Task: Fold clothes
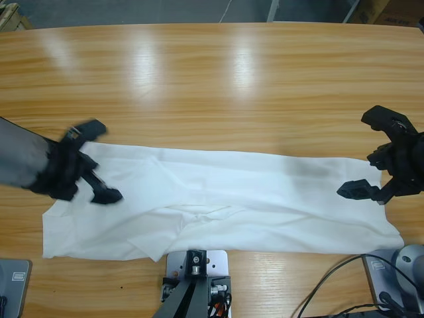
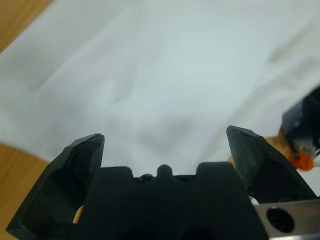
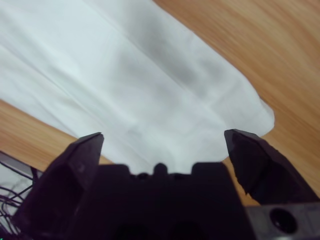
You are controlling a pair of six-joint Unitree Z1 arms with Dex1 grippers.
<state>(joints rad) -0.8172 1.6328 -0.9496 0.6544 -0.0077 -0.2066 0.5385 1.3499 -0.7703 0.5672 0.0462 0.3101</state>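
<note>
One long wooden table [image 1: 218,73] fills the high view. Across its lower half lies the white T-shirt [image 1: 225,199], folded into a long band running from lower left to lower right, creased near the lower middle. At the left edge of the frame, the left gripper [image 1: 99,160] sits over the shirt's left end, jaws spread wide, holding nothing. At the right edge, the right gripper [image 1: 371,154] sits over the shirt's right end, jaws likewise wide apart and empty.
</note>
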